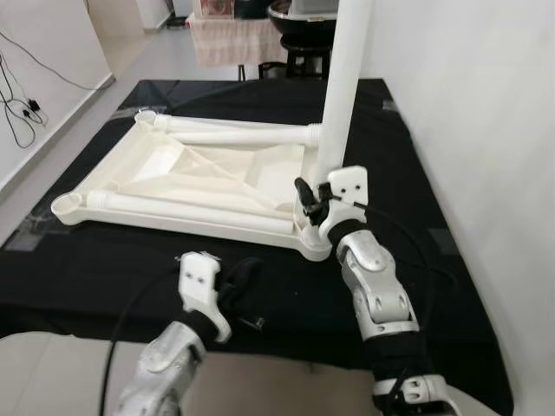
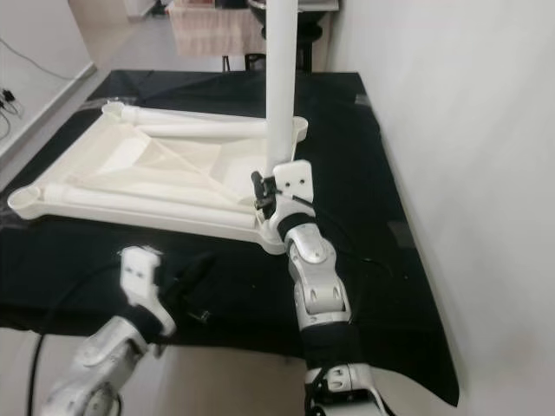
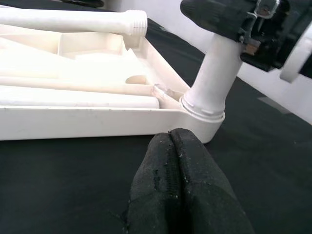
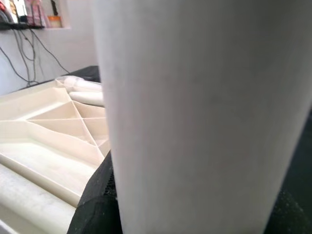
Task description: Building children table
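Children's table top panel (image 1: 217, 178) lies upside down, ribbed underside up, on black-covered tabletop (image 1: 416, 156), centre-left of the left eye frame. One white leg (image 1: 342, 95) stands upright in the near right corner socket (image 3: 202, 114). Three loose legs lie across the panel: two along its far edge (image 1: 243, 134), one along its near edge (image 1: 186, 211).

Right claw (image 1: 314, 204) is closed around the upright leg just above the socket, fingers wrapped on the tube. Left claw (image 3: 175, 190) is empty with fingers pressed together, low over the black cloth just in front of the panel's near rim, pointing at the socket corner.

Step in hand looks like seating or screwing the leg into the socket. To do it well: keep the leg vertical, press straight down while turning, and the left claw could brace the panel rim so the panel does not slide or spin on the cloth. Threaded collar at the socket appears nearly flush; full seating cannot be confirmed.

Room: white wall (image 1: 468, 130) close on the frame's right, limiting elbow swing for the right arm. Tabletop's near edge is just below the left claw. Open cloth lies right of the panel and in front of it; floor and cables at far left.
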Tool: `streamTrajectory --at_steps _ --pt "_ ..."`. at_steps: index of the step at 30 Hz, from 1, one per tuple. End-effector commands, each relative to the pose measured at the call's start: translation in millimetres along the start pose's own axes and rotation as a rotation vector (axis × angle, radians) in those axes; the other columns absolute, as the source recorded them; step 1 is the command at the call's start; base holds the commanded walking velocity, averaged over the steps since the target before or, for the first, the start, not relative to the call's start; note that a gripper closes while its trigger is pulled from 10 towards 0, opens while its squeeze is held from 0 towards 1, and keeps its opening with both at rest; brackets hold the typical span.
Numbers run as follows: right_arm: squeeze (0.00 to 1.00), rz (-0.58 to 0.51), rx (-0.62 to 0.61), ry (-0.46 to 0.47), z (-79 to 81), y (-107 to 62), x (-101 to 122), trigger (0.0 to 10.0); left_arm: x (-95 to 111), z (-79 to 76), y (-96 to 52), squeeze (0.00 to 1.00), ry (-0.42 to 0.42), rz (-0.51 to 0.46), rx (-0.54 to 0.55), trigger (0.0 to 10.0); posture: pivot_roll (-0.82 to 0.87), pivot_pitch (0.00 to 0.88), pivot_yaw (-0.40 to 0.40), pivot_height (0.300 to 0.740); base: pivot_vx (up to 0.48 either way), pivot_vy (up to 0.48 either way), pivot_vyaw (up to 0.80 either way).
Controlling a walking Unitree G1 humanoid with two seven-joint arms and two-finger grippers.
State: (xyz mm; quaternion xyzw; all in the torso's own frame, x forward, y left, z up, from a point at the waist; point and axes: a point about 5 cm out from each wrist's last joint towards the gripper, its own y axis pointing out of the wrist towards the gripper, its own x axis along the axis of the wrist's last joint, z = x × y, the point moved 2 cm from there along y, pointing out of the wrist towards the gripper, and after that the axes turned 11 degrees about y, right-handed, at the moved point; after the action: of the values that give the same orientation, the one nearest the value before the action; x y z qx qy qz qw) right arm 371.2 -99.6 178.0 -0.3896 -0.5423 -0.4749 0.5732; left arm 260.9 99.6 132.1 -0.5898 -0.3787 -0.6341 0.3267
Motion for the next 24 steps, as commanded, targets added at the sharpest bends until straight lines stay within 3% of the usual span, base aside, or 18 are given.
streamTrajectory --at_steps 1,2,3,4,6,7,11,12,13,14,18,19,20,24 --pt "0.00 0.198 -0.074 0.008 -18.8 -7.3 -45.8 0.0 -3.2 -1.5 -0.5 0.00 -0.004 0.014 -0.014 10.0 0.07 0.124 0.005 0.740 0.000 0.000 0.00" --pt "0.00 0.208 -0.062 -0.014 -18.3 0.6 -42.9 10.0 -3.2 -1.0 -0.1 0.00 -0.002 0.015 -0.015 10.0 0.07 0.122 0.005 0.740 0.000 0.000 0.00" --pt "0.00 0.208 -0.062 -0.014 -18.3 0.6 -42.9 10.0 -3.2 -1.0 -0.1 0.00 -0.002 0.015 -0.015 10.0 0.07 0.122 0.005 0.740 0.000 0.000 0.00" --pt "0.18 0.200 -0.035 -0.026 -15.3 7.1 -37.4 10.0 -3.0 -0.1 -0.2 0.00 0.004 0.015 -0.009 10.0 0.07 0.121 0.010 0.740 0.000 0.000 0.00" --pt "0.18 0.191 -0.016 -0.025 -13.6 9.5 -34.4 10.0 -2.9 0.2 -0.2 0.00 0.005 0.014 -0.005 10.0 0.07 0.121 0.011 0.740 0.000 0.000 0.00" --pt "1.00 0.164 0.060 0.007 -7.7 14.7 -26.2 10.0 -2.8 0.4 -0.1 0.00 0.007 0.014 -0.001 10.0 0.08 0.119 0.009 0.740 0.000 0.000 0.00" --pt "1.00 0.077 0.238 0.009 10.1 17.4 4.6 10.0 -2.8 0.6 0.2 0.00 0.006 0.014 -0.002 10.0 0.08 0.119 0.009 0.740 0.000 0.000 0.00" --pt "0.63 0.065 0.280 0.019 10.8 18.6 10.1 10.0 -2.8 0.7 0.3 0.00 0.005 0.014 -0.003 10.0 0.08 0.119 0.009 0.740 0.000 0.000 0.00" --pt "0.63 0.059 0.299 0.030 10.7 19.1 12.8 10.0 -2.8 0.7 0.3 0.00 0.005 0.015 -0.003 10.0 0.08 0.119 0.009 0.740 0.000 0.000 0.00" --pt "0.00 0.050 0.322 0.004 5.8 21.9 18.7 10.0 -2.7 0.8 0.6 0.00 0.004 0.015 -0.005 10.0 0.08 0.118 0.014 0.740 0.000 0.000 0.00" --pt "0.00 0.052 0.349 -0.017 -5.0 29.2 27.0 10.0 -2.4 0.9 1.1 0.00 0.003 0.014 -0.007 10.0 0.08 0.122 0.016 0.740 0.000 0.000 0.00" --pt "0.00 0.106 0.472 -0.032 -9.6 31.9 30.5 10.0 -2.0 0.7 1.5 0.00 0.002 0.013 -0.007 10.0 0.08 0.123 0.012 0.740 0.000 0.000 0.00" --pt "0.00 0.136 0.515 -0.069 -11.1 31.2 28.6 10.0 -1.7 0.6 1.5 0.00 0.002 0.012 -0.006 10.0 0.08 0.127 0.008 0.740 0.000 0.000 0.00" --pt "0.00 0.179 0.515 -0.134 -16.3 32.8 23.8 10.0 -1.3 0.4 1.7 0.00 0.000 0.009 -0.004 10.0 0.08 0.129 0.004 0.740 0.000 0.000 0.00"
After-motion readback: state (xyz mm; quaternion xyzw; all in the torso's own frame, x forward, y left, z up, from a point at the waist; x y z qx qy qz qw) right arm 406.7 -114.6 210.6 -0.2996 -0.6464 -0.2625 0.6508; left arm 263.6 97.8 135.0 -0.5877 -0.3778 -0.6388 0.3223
